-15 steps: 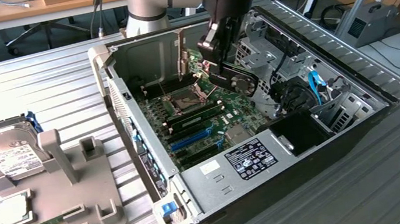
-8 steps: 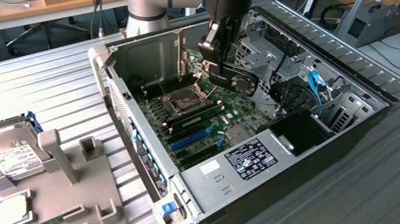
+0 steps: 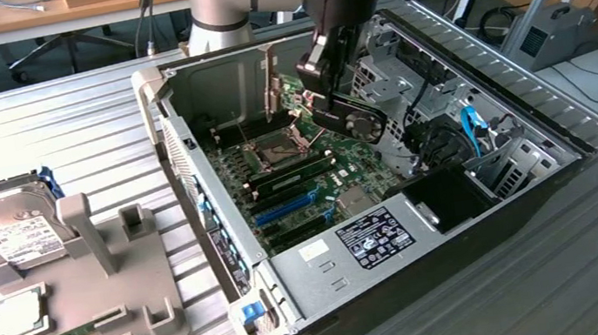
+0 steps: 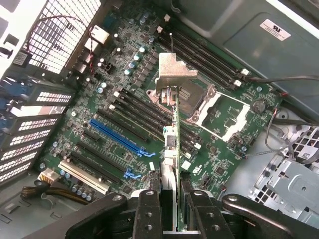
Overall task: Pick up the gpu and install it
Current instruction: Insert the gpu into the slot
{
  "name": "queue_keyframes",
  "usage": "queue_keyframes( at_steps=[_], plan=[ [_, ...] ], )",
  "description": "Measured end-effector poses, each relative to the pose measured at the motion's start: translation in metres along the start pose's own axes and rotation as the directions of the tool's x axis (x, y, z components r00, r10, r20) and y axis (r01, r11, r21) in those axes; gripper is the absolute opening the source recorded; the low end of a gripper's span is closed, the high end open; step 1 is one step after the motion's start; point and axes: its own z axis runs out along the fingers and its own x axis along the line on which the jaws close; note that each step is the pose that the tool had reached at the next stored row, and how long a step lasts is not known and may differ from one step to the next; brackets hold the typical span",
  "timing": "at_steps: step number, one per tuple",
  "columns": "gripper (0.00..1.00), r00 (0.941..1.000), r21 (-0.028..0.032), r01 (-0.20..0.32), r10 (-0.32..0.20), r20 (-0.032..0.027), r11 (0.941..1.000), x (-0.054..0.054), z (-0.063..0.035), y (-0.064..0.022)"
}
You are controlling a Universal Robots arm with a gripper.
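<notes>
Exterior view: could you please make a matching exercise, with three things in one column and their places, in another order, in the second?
Things:
1. gpu
2. hard drive
3. blue slot

Places:
A. on the motherboard
B. in the hand, above the motherboard
C. on the grey stand, at the exterior view's left

Pairs: 1-B, 2-C, 3-A

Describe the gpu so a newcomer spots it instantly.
Find the open computer case on the slatted metal table. Above its green motherboard hangs the gripper. The gpu is the dark card clamped in it, silvery bracket at one end, the only card off the board.
</notes>
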Motion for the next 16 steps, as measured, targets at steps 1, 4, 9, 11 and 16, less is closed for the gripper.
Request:
queue_keyframes(
  at_steps=[1, 4, 9, 11, 16],
  plan=[
    [0.26, 1.0, -0.0001, 0.002, -0.002, 0.0, 1.0, 0.0, 0.0, 0.0],
    [0.26, 1.0, -0.0002, 0.008, -0.008, 0.0001, 1.0, 0.0, 0.0001, 0.0],
    [0.26, 0.9999, -0.0005, 0.017, -0.017, 0.0001, 0.9999, 0.0, 0.0001, 0.0],
    [0.26, 0.9998, -0.0006, 0.021, -0.021, 0.0001, 0.9998, 0.0, 0.0002, 0.0],
    [0.26, 0.9995, -0.0009, 0.03, -0.03, 0.0002, 0.9995, 0.0, 0.0003, 0.0]
  ],
)
